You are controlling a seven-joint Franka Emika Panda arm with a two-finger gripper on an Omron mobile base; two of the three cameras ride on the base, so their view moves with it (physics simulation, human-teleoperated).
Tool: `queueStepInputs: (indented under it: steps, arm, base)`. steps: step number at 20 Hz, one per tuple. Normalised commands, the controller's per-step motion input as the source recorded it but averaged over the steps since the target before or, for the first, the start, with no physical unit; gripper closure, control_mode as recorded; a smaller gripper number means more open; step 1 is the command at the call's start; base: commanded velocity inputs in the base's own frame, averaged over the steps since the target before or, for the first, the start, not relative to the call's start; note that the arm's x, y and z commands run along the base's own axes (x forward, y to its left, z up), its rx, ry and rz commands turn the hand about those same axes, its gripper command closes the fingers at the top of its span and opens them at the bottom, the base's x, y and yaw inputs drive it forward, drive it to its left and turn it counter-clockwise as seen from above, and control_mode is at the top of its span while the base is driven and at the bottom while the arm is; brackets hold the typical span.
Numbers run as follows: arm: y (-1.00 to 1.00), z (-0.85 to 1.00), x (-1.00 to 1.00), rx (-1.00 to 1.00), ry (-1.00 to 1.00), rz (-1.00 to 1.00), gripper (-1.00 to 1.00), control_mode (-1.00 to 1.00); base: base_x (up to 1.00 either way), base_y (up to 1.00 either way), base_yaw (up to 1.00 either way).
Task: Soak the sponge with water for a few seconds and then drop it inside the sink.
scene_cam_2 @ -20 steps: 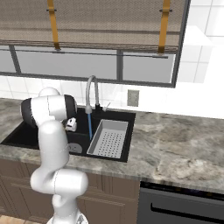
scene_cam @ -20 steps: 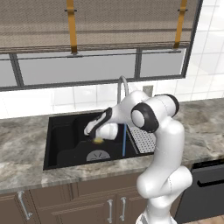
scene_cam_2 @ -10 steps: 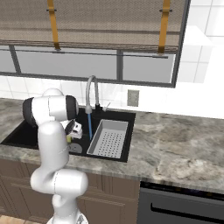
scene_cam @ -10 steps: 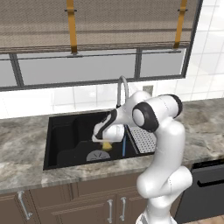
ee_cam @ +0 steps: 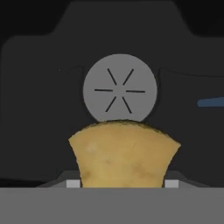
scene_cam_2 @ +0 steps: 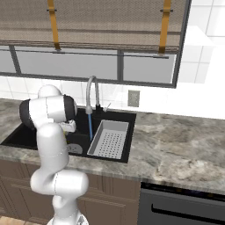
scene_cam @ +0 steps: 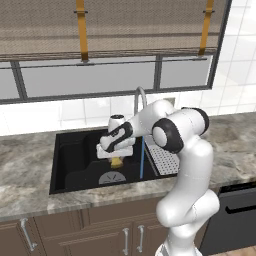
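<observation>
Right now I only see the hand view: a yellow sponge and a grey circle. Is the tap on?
Observer: Yes. Water runs in a thin blue stream from the faucet into the sink.
Operator: Is my sponge under it?
Observer: No. In the left base view the sponge hangs left of the stream, apart from it.
Operator: Is anything else in the sink?
Observer: A grey drainer tray sits at its right end, past the stream.
</observation>
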Motion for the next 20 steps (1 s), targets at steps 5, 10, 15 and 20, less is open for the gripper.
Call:
queueStepInputs:
  steps: [5, 10, 15, 20]
  arm:
    - [0.36, 0.18, 0.03, -0.08, 0.16, 0.0, 1.0, -1.0]
    - [0.01, -0.09, 0.06, 0.0, 0.14, 0.02, 1.0, -1.0]
    - [0.0, -0.24, 0.24, 0.0, 0.14, 0.0, 1.0, -1.0]
    - [0.01, -0.16, 0.38, 0.0, 0.15, 0.0, 1.0, -1.0]
  base:
    - [0.0, 0.0, 0.0]
    - [0.0, 0.0, 0.0]
    - [0.0, 0.0, 0.0]
    - [0.0, 0.0, 0.0]
